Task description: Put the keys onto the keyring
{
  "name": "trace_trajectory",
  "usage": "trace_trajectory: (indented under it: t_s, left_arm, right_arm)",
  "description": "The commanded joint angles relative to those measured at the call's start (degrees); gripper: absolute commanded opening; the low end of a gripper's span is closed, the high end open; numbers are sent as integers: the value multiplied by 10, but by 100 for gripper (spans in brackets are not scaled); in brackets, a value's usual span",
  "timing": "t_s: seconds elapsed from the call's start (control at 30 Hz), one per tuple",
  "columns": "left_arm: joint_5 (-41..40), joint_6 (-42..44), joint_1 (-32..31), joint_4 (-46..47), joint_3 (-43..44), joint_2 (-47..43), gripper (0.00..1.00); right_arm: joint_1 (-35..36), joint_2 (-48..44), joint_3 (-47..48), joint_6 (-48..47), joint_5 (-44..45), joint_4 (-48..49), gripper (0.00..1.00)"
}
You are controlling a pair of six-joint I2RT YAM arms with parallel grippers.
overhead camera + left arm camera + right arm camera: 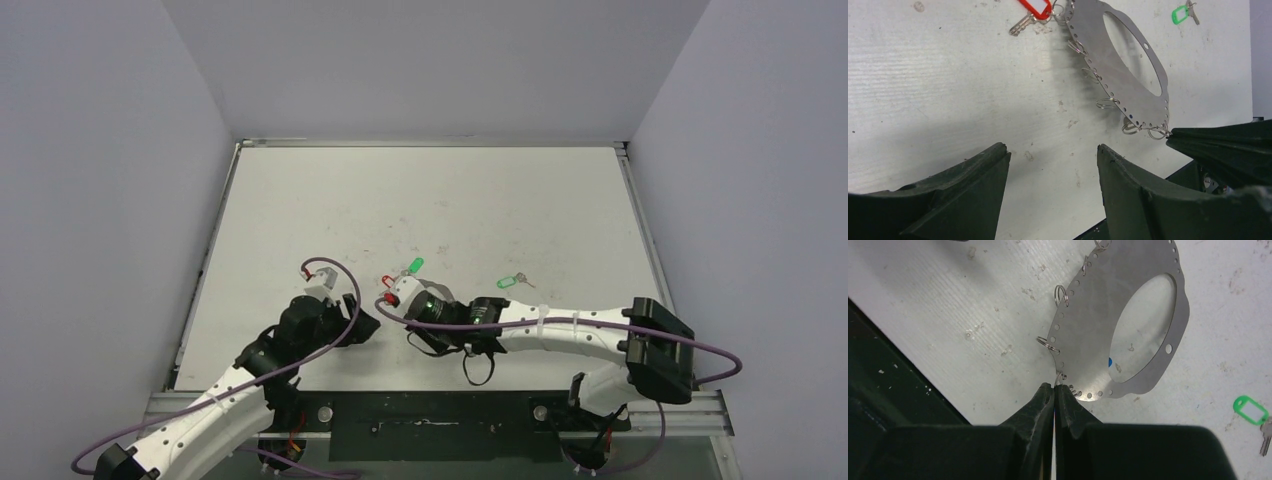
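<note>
The right pincer is closed tight, its tips pinching a wire loop on the rim of the keyring. The keyring is held up above the worktop, near its middle, and casts a shadow beside it. The left pincer hovers close by, its jaws partly apart with nothing between them. A red key touches the keyring's far edge; I cannot tell if it is hooked on. A green key lies apart.
</note>
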Motion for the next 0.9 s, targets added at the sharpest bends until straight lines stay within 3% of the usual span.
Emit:
trace_trajectory:
  t_s: [0.0, 0.4, 0.87]
  left_arm:
    - [20, 53, 2, 49, 40, -15, 63]
    - [79, 122, 2, 192, 34, -17, 62]
    - [204, 199, -8, 353, 25, 14, 59]
  right_arm:
    - [-38, -77, -1, -92, -139, 36, 0]
    - [-74, -248, -33, -224, -200, 36, 0]
    - [-132, -271, -45, -234, -351, 71, 0]
